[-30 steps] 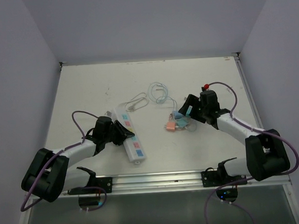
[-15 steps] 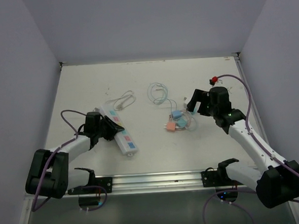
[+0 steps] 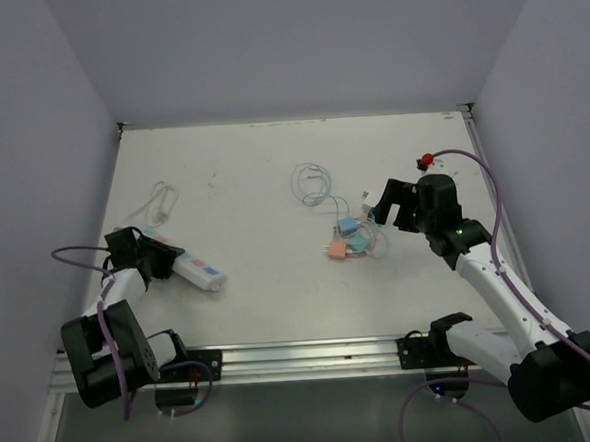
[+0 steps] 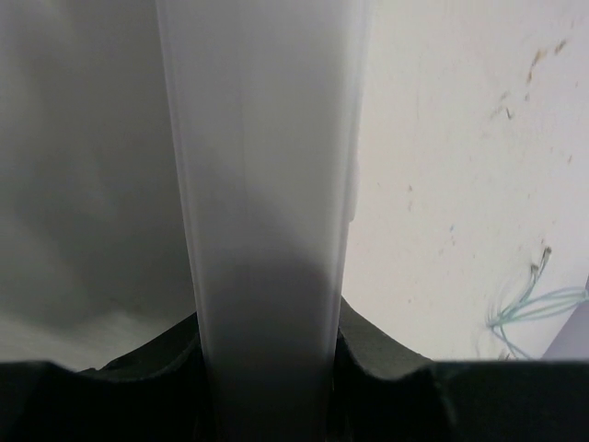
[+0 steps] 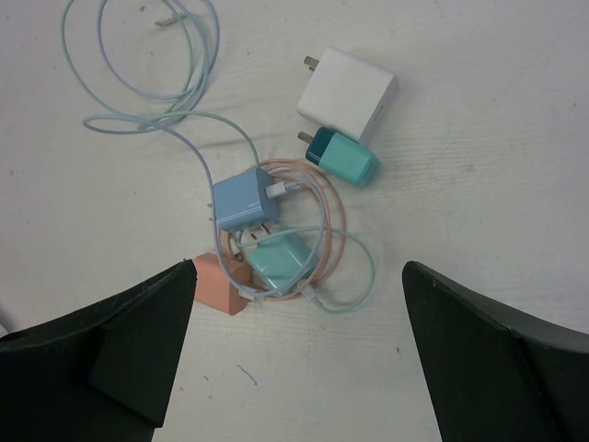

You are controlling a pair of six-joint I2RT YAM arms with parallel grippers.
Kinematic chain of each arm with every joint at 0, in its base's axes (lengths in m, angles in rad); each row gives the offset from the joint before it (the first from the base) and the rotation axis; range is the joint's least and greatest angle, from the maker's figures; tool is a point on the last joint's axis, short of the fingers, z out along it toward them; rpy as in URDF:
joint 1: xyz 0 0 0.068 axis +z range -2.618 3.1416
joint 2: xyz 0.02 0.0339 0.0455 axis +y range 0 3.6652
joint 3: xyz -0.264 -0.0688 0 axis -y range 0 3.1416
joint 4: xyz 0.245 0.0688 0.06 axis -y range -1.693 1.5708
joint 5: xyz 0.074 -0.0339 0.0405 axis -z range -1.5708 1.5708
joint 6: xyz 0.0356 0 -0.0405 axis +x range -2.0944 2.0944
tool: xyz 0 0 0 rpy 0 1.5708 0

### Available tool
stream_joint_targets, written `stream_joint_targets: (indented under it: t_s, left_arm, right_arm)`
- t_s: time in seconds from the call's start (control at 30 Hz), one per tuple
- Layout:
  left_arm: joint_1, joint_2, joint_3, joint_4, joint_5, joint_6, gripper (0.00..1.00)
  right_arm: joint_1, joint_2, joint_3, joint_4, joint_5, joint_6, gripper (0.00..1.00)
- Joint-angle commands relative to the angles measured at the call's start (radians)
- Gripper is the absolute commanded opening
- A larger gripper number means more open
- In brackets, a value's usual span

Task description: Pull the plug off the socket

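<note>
The socket looks like smooth white plastic with a soft sheen, though it is so near the left wrist camera that it blurs, and I cannot be sure of the finish. The table is a matt off-white board with fine grain lines and small scuffs. The white plug and the teal plug are smooth plastic with small metal pins, the thin cables have a smooth coating, and the fingers of the right gripper are matt black plastic.

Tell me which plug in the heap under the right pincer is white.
The boxy white plug, beside the dark teal plug; the others are a blue plug, a pale teal plug and a salmon plug.
</note>
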State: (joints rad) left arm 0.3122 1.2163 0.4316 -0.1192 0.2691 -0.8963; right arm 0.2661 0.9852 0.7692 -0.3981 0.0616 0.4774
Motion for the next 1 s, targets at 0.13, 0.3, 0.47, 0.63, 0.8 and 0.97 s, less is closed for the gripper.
stream_joint_targets:
  t_s: [0.13, 0.3, 0.47, 0.63, 0.8, 0.97]
  left_arm:
    - [0.203, -0.066, -0.007, -0.06, 0.035, 0.109, 0.19]
    - [0.249, -0.095, -0.021, -0.086, 0.061, 0.12, 0.47]
    - [0.266, -0.176, -0.011, -0.16, 0.041, 0.128, 0.74]
    - [0.268, -0.247, 0.027, -0.275, -0.028, 0.138, 0.96]
    - [0.269, -0.285, 0.082, -0.41, -0.151, 0.168, 1.0]
    - [0.266, -0.336, 0.105, -0.459, -0.173, 0.197, 1.0]
  right_arm:
    - [-0.005, -0.022, 0.028, 0.007, -0.012, -0.006, 0.98]
    - [-0.005, -0.028, 0.03, 0.004, -0.025, 0.0, 0.98]
    - [-0.004, -0.043, 0.036, -0.007, -0.026, 0.0, 0.98]
    - [-0.005, -0.06, 0.047, -0.025, -0.054, 0.01, 0.98]
    - [-0.005, -0.091, 0.09, -0.076, -0.059, 0.006, 0.98]
    - [-0.004, -0.134, 0.14, -0.13, -0.057, 0.004, 0.99]
